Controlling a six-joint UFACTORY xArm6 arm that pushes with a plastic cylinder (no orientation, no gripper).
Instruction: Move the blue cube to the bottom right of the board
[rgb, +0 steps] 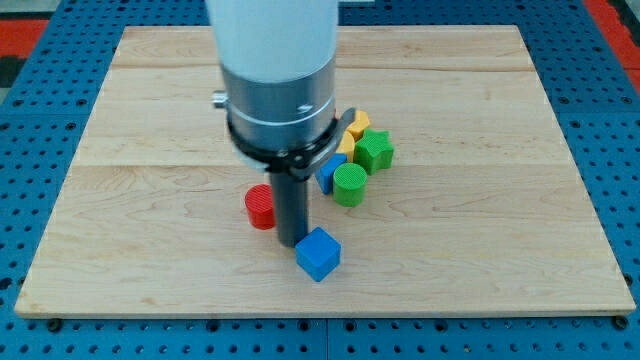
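The blue cube (318, 253) lies on the wooden board (480, 230), near the middle of its bottom edge. My tip (291, 243) stands just to the cube's upper left, touching or almost touching it. A red cylinder (260, 207) stands right next to the rod on its left.
A cluster lies to the rod's upper right: a green cylinder (349, 185), a green star-shaped block (374, 151), a yellow block (358, 125), another yellow block (346, 145) and a second blue block (327, 174), partly hidden by the arm. Blue pegboard (610, 150) surrounds the board.
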